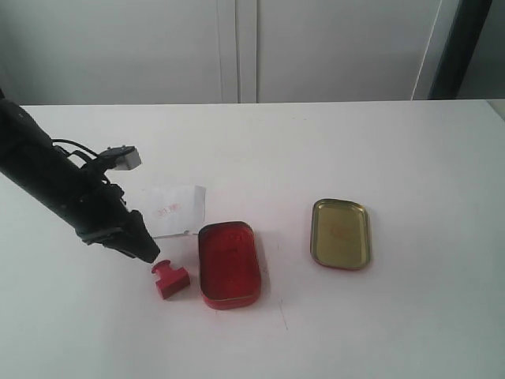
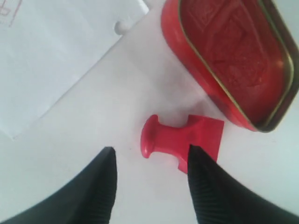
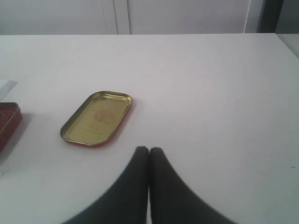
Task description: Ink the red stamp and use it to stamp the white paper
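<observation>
**Insp.:** White tabletop [image 1: 355, 150], grey panels [image 1: 237, 47] behind. Location of task items?

**Op.:** On the tbl: red stamp [image 2: 180, 137], tipped on its side, just beside the end of the open ink-pad tin [image 1: 229, 264] nearer the ext. camera. Knob twd left gripper [image 2: 150, 149], base twd tin. Also white paper [image 1: 172, 209], flat, faint red print, one corner just beside tin's far end; touching or not, cannot tell.

**Insp.:** Gripper status?

**Op.:** For left gripper: jaws spread, nothing held, one finger either side of the knob end. No contact w/ stamp evident. For right gripper [image 3: 149, 150]: fingers pressed together, empty, near the gold-lined lid [image 3: 97, 118], well apart from stamp.

**Insp.:** Step in hand?

**Op.:** Judged as retreat from stamp, post-printing. Late in task.

**Insp.:** Recs for a clean grasp next time?

**Op.:**
- Centre on the narrow neck betw. knob and base, not on the rounded knob tip; likely to slip out otherwise.
- Lower until pads level w/ neck before closing. Height above tbl not readable from wrist view.
- Shift clear of base corner; appears overlapped by one finger in wrist view.
- Close slowly: light plastic, prob. prone to skidding twd tin.
- Once lifted, turn face down before touching the pad, given sideways lie.
- Risk: off-centre pinch, tilted stamp, partial print.
</observation>
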You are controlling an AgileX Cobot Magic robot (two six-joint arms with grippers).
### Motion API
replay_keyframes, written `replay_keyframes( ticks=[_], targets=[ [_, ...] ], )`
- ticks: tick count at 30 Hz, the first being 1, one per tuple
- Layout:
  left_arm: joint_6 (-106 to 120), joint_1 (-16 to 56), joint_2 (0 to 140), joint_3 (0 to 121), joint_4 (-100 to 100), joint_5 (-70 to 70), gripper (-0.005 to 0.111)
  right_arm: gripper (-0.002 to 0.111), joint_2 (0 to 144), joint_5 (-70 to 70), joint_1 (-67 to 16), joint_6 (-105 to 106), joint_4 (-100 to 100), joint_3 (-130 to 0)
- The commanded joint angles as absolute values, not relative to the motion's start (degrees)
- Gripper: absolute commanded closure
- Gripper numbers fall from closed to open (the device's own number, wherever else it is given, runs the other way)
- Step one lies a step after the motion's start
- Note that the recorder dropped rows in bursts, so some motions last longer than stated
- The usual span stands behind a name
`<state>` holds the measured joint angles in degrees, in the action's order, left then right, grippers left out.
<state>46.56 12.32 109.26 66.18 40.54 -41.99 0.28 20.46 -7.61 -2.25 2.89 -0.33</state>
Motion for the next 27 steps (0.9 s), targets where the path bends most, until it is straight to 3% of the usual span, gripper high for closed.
replay_keyframes(
  ticks=[1,4,10,27],
  targets=[
    [45.85,12.16,106.51,65.71,40.65,-43.77,0.057,0.108,0.00,19.65,-7.28,-2.16,2.97,0.00],
    [43.42,12.16,105.36,65.71,40.53,-44.49,0.069,0.108,0.00,19.65,-7.28,-2.16,2.97,0.00],
    [39.55,12.16,104.63,65.71,40.25,-44.72,0.106,0.108,0.00,19.65,-7.28,-2.16,2.97,0.00],
    [33.23,12.16,104.63,65.71,40.21,-43.26,0.107,0.108,0.00,19.65,-7.28,-2.16,2.97,0.00]
  ],
)
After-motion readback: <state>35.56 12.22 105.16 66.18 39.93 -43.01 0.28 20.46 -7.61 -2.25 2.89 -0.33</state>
